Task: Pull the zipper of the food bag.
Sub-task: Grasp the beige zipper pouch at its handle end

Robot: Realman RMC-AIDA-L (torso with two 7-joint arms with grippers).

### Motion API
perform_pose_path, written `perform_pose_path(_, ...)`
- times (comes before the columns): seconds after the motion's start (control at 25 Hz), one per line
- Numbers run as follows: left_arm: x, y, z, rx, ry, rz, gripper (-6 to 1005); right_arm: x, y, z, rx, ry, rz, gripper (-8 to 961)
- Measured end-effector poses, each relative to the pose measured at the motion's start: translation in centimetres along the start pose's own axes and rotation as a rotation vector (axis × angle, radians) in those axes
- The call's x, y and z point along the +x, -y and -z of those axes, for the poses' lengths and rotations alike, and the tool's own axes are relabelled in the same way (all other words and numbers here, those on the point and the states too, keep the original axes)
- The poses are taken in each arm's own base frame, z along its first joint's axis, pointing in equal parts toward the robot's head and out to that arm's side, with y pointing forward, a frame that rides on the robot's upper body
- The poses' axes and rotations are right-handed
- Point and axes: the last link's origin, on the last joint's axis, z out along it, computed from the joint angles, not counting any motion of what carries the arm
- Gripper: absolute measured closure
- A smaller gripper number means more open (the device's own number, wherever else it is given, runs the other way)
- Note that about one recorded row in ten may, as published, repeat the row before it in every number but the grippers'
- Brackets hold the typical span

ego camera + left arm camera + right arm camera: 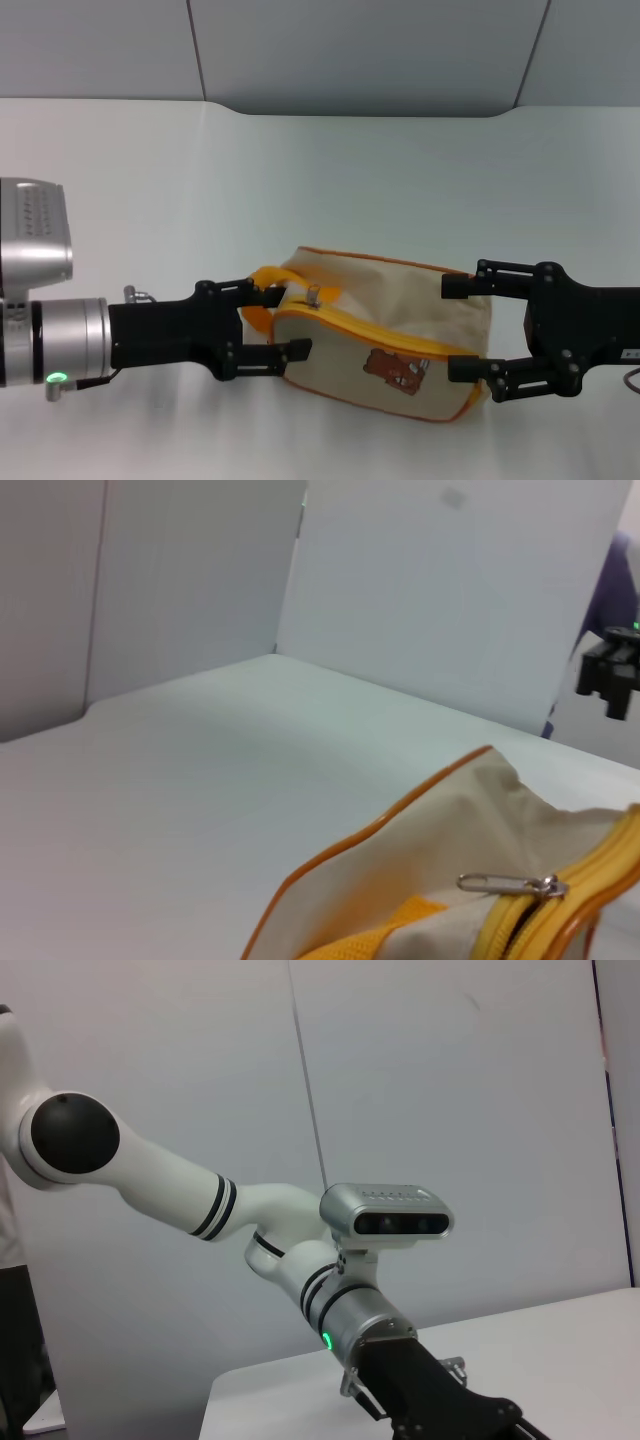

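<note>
Both grippers flank your food bag point(385, 335) on the table point(400, 180): left gripper point(288, 322), jaws spread, nearest the silver pull tab point(314, 295), zipper point(370, 335) running toward the spread-jawed right gripper point(462, 328).

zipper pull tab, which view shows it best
The left wrist view: the silver pull tab lies close up at the zipper end. The head view shows it small beside the left gripper. The right wrist view misses it.
</note>
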Motion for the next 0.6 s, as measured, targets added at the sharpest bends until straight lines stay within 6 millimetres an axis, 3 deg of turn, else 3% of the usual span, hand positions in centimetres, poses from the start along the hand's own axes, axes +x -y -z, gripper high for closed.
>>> perform_pose_path(0.28,0.52,0.21,-0.73,-0.01,0.007,-0.024,255,0.09,0.1,0.06,0.01,-0.003,-0.001,186)
perform_pose_path(0.6,0.62,0.15,-0.97,-0.017,0.006,-0.035,543,0.1,0.12,0.06,0.012,-0.004,0.0,200)
